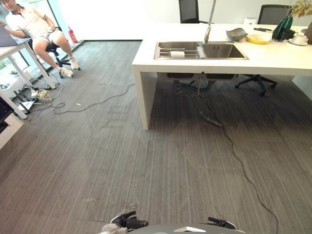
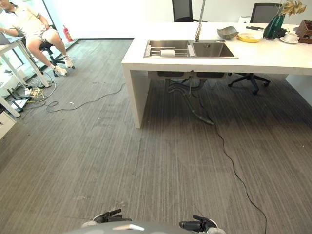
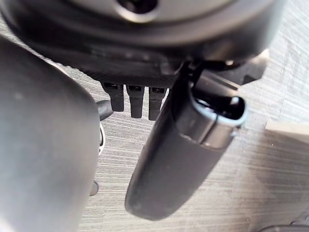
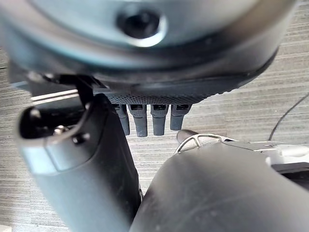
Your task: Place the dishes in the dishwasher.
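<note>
Far ahead, a white counter (image 1: 219, 62) carries the dishes near its right end: a grey bowl (image 1: 236, 34), a yellow plate (image 1: 257, 38) and a white cup on a saucer (image 1: 299, 39). A steel double sink (image 1: 222, 50) with a tall tap is set in the counter, and a white item (image 1: 177, 54) lies in its left basin. My left hand (image 1: 127, 223) and right hand (image 1: 220, 224) hang low at the near edge, far from the counter. In each wrist view the fingers (image 3: 130, 102) (image 4: 149, 120) are straight and hold nothing over the carpet.
A person (image 1: 36, 27) sits on a chair at the far left beside a desk (image 1: 9, 51), with loose cables (image 1: 73, 105) on the carpet there. A black cable (image 1: 239, 161) runs from under the counter. Office chairs (image 1: 270, 13) stand behind it, and a green vase (image 1: 282, 27) is at its right end.
</note>
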Available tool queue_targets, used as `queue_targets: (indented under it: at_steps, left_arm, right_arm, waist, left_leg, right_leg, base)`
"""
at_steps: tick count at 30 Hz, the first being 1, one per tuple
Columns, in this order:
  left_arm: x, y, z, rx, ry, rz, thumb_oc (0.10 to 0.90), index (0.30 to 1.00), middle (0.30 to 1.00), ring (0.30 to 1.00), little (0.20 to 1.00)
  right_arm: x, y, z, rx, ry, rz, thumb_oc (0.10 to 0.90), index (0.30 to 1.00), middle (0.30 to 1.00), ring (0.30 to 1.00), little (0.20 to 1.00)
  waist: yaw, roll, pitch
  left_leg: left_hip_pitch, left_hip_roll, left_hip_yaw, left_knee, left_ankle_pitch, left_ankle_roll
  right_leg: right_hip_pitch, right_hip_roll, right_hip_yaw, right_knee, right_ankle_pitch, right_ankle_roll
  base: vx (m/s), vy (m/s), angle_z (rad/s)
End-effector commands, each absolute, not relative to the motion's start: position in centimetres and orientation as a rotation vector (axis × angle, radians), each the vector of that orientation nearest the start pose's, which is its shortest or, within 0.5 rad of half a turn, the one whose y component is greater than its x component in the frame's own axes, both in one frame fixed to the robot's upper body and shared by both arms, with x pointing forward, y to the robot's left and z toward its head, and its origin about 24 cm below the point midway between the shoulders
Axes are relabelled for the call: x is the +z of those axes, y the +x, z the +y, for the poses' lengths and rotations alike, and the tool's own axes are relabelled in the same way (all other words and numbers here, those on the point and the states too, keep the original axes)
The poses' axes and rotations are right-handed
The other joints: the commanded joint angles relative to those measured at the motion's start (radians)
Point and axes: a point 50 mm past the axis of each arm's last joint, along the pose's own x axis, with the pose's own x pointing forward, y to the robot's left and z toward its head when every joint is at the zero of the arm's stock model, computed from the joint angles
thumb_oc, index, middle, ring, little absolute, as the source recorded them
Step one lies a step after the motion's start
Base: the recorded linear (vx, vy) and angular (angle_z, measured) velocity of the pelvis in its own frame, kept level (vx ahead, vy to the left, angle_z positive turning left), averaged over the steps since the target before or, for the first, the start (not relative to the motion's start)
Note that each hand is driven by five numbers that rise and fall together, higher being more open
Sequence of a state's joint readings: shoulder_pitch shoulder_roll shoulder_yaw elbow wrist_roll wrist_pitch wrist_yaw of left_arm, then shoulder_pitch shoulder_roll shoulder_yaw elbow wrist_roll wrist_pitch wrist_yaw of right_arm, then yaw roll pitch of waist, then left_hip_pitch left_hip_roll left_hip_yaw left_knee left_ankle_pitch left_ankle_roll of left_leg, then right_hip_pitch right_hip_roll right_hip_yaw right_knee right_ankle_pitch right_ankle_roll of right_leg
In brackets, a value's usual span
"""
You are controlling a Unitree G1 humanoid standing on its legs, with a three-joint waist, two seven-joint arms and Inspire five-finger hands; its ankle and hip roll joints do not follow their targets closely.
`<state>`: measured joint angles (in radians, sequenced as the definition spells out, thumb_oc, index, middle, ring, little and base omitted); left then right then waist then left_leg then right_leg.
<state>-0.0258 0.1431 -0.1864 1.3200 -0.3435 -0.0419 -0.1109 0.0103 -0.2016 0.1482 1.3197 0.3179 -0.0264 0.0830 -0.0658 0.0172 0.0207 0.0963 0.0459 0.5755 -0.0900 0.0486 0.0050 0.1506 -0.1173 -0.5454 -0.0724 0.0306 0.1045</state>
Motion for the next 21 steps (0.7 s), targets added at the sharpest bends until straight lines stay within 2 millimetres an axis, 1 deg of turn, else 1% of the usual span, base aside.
queue_targets:
  at_steps: [1, 2, 3, 6, 7, 8, 9, 10, 11, 12, 13, 14, 15, 16, 17, 18, 19, 20, 21]
  left_arm:
    - [-16.7, 11.0, 16.8, -0.016, -0.115, 1.175, 0.8, 0.9, 0.9, 0.9, 0.9]
    - [-16.5, 11.8, 16.5, -0.036, -0.1, 1.147, 0.8, 0.9, 0.9, 0.9, 0.9]
    - [-16.4, 12.2, 16.2, -0.061, -0.079, 1.136, 0.8, 0.9, 0.9, 0.9, 0.9]
    - [-16.2, 12.8, 16.0, -0.085, -0.051, 1.118, 0.8, 0.9, 0.9, 0.9, 0.9]
    - [-15.8, 14.0, 16.1, -0.066, -0.055, 1.079, 0.8, 0.9, 0.9, 0.9, 0.9]
    - [-15.8, 14.0, 16.1, -0.066, -0.055, 1.078, 0.8, 0.9, 0.9, 0.9, 0.9]
    - [-15.2, 15.8, 15.9, -0.05, -0.068, 1.025, 0.8, 0.9, 0.9, 0.9, 0.9]
    - [-14.8, 16.6, 16.1, -0.045, -0.055, 1.004, 0.8, 0.9, 0.9, 0.9, 0.9]
    - [-14.4, 17.7, 16.2, -0.033, -0.053, 0.976, 0.8, 0.9, 0.9, 0.9, 0.9]
    - [-14.3, 17.8, 16.2, -0.033, -0.053, 0.974, 0.8, 0.9, 0.9, 0.9, 0.9]
    - [-13.8, 18.8, 16.1, -0.02, -0.069, 0.944, 0.8, 0.9, 0.9, 0.9, 0.9]
    - [-13.6, 19.3, 16.1, -0.021, -0.075, 0.933, 0.8, 0.9, 0.9, 0.9, 0.9]
    - [-13.4, 19.7, 15.9, -0.029, -0.077, 0.92, 0.8, 0.9, 0.9, 0.9, 0.9]
    - [-12.9, 20.6, 15.6, -0.036, -0.081, 0.891, 0.8, 0.9, 0.9, 0.9, 0.9]
    - [-12.8, 20.7, 15.6, -0.036, -0.081, 0.889, 0.8, 0.9, 0.9, 0.9, 0.9]
    - [-12.2, 21.9, 15.5, -0.038, -0.077, 0.854, 0.8, 0.9, 0.9, 0.9, 0.9]
    - [-12.2, 21.9, 15.6, -0.038, -0.076, 0.853, 0.8, 0.9, 0.9, 0.9, 0.9]
    - [-11.9, 22.3, 15.3, -0.052, -0.069, 0.841, 0.8, 0.9, 0.9, 0.9, 0.9]
    - [-11.9, 22.3, 15.3, -0.052, -0.069, 0.841, 0.8, 0.9, 0.9, 0.9, 0.9]
  right_arm:
    - [-16.8, 8.9, -21.4, -0.118, 0.055, 1.259, 0.8, 0.9, 0.9, 0.9, 0.9]
    - [-16.7, 9.0, -21.5, -0.122, 0.064, 1.255, 0.8, 0.9, 0.9, 0.9, 0.9]
    - [-16.7, 9.1, -21.7, -0.121, 0.058, 1.255, 0.8, 0.9, 0.9, 0.9, 0.9]
    - [-16.5, 9.3, -22.1, -0.141, 0.068, 1.251, 0.8, 0.9, 0.9, 0.9, 0.9]
    - [-16.2, 10.2, -22.5, -0.171, 0.094, 1.212, 0.8, 0.9, 0.9, 0.9, 0.9]
    - [-16.2, 10.3, -22.5, -0.172, 0.094, 1.211, 0.8, 0.9, 0.9, 0.9, 0.9]
    - [-15.9, 11.2, -22.8, -0.182, 0.103, 1.178, 0.8, 0.9, 0.9, 0.9, 0.9]
    - [-15.8, 11.5, -23.0, -0.188, 0.103, 1.167, 0.8, 0.9, 0.9, 0.9, 0.9]
    - [-15.6, 12.0, -23.0, -0.191, 0.111, 1.148, 0.8, 0.9, 0.9, 0.9, 0.9]
    - [-15.6, 12.1, -23.0, -0.191, 0.111, 1.146, 0.8, 0.9, 0.9, 0.9, 0.9]
    - [-15.3, 12.9, -23.1, -0.206, 0.127, 1.116, 0.8, 0.9, 0.9, 0.9, 0.9]
    - [-15.2, 13.4, -23.0, -0.203, 0.131, 1.101, 0.8, 0.9, 0.9, 0.9, 0.9]
    - [-15.0, 13.8, -23.0, -0.199, 0.131, 1.086, 0.8, 0.9, 0.9, 0.9, 0.9]
    - [-14.8, 14.1, -23.2, -0.204, 0.129, 1.069, 0.8, 0.9, 0.9, 0.9, 0.9]
    - [-14.8, 14.2, -23.2, -0.205, 0.129, 1.068, 0.8, 0.9, 0.9, 0.9, 0.9]
    - [-14.7, 14.3, -23.6, -0.224, 0.138, 1.057, 0.8, 0.9, 0.9, 0.9, 0.9]
    - [-14.7, 14.3, -23.6, -0.224, 0.138, 1.056, 0.8, 0.9, 0.9, 0.9, 0.9]
    - [-14.8, 13.9, -23.8, -0.243, 0.155, 1.063, 0.8, 0.9, 0.9, 0.9, 0.9]
    - [-14.8, 13.9, -23.8, -0.243, 0.155, 1.063, 0.8, 0.9, 0.9, 0.9, 0.9]
  waist:
    - [0.0, 0.006, -0.006]
    - [0.005, 0.002, 0.002]
    - [0.008, 0.0, 0.005]
    - [0.011, 0.002, 0.007]
    - [0.016, 0.012, 0.021]
    - [0.016, 0.011, 0.023]
    - [0.019, 0.023, 0.046]
    - [0.012, 0.026, 0.061]
    - [0.003, 0.023, 0.077]
    - [0.001, 0.021, 0.081]
    - [-0.005, 0.017, 0.089]
    - [-0.004, 0.016, 0.09]
    - [-0.003, 0.009, 0.09]
    - [-0.002, 0.004, 0.091]
    - [-0.003, 0.007, 0.09]
    - [-0.013, -0.004, 0.095]
    - [-0.014, -0.004, 0.095]
    - [-0.027, -0.006, 0.097]
    - [-0.027, -0.005, 0.097]
  left_leg:
    - [0.043, 0.028, 0.004, 0.005, -0.032, -0.07]
    - [0.042, 0.017, 0.004, 0.012, -0.038, -0.062]
    - [0.044, 0.007, 0.001, 0.014, -0.046, -0.056]
    - [0.047, -0.008, -0.003, 0.013, -0.057, -0.044]
    - [0.051, -0.02, -0.013, 0.01, -0.064, -0.028]
    - [0.051, -0.022, -0.013, 0.01, -0.065, -0.026]
    - [0.07, -0.041, -0.032, 0.006, -0.088, 0.005]
    - [0.088, -0.056, -0.042, 0.004, -0.103, 0.018]
    - [0.105, -0.072, -0.05, 0.003, -0.122, 0.031]
    - [0.107, -0.077, -0.052, 0.003, -0.125, 0.033]
    - [0.128, -0.087, -0.054, 0.003, -0.144, 0.033]
    - [0.135, -0.085, -0.051, 0.003, -0.15, 0.025]
    - [0.144, -0.091, -0.051, 0.003, -0.158, 0.018]
    - [0.149, -0.096, -0.059, 0.003, -0.162, 0.009]
    - [0.147, -0.093, -0.061, 0.003, -0.16, 0.008]
    - [0.168, -0.101, -0.076, 0.003, -0.176, -0.01]
    - [0.167, -0.1, -0.077, 0.003, -0.174, -0.01]
    - [0.194, -0.107, -0.1, 0.007, -0.197, -0.018]
    - [0.194, -0.107, -0.099, 0.007, -0.197, -0.017]
  right_leg:
    - [-0.085, -0.026, -0.02, -0.005, 0.018, 0.033]
    - [-0.083, -0.033, -0.023, 0.003, 0.019, 0.035]
    - [-0.084, -0.041, -0.023, 0.013, 0.018, 0.04]
    - [-0.09, -0.059, -0.025, 0.051, 0.012, 0.049]
    - [-0.114, -0.096, -0.031, 0.156, -0.012, 0.054]
    - [-0.119, -0.101, -0.03, 0.167, -0.018, 0.055]
    - [-0.162, -0.171, -0.041, 0.346, -0.03, 0.061]
    - [-0.191, -0.207, -0.04, 0.444, -0.015, 0.068]
    - [-0.225, -0.241, -0.034, 0.534, -0.01, 0.075]
    - [-0.229, -0.249, -0.031, 0.546, -0.014, 0.078]
    - [-0.262, -0.254, -0.048, 0.536, -0.018, 0.073]
    - [-0.277, -0.24, -0.079, 0.473, -0.01, 0.068]
    - [-0.296, -0.235, -0.105, 0.408, 0.008, 0.071]
    - [-0.31, -0.224, -0.135, 0.317, 0.038, 0.08]
    - [-0.304, -0.215, -0.14, 0.299, 0.047, 0.079]
    - [-0.338, -0.2, -0.154, 0.146, 0.099, 0.1]
    - [-0.335, -0.198, -0.156, 0.137, 0.105, 0.098]
    - [-0.366, -0.202, -0.109, 0.064, 0.131, 0.115]
    - [-0.365, -0.201, -0.108, 0.06, 0.134, 0.115]
  base:
    - [0.06, 0.092, -0.14]
    - [0.04, 0.1, -0.13]
    - [0.06, 0.128, -0.11]
    - [0.05, 0.131, -0.01]
    - [0.03, 0.137, 0.03]
    - [0.08, 0.299, 0.03]
    - [0.1, 0.26, 0.05]
    - [0.17, 0.316, 0.13]
    - [0.12, 0.16, 0.26]
    - [0.19, 0.06, 0.41]
    - [0.2, -0.053, 0.39]
    - [0.28, -0.117, 0.3]
    - [0.24, -0.178, 0.23]
    - [0.17, -0.133, 0.15]
    - [0.31, -0.24, 0.19]
    - [0.22, -0.17, 0.15]
    - [0.51, -0.336, 0.27]
    - [0.28, -0.171, 0.27]
    - [0.64, -0.361, 0.41]
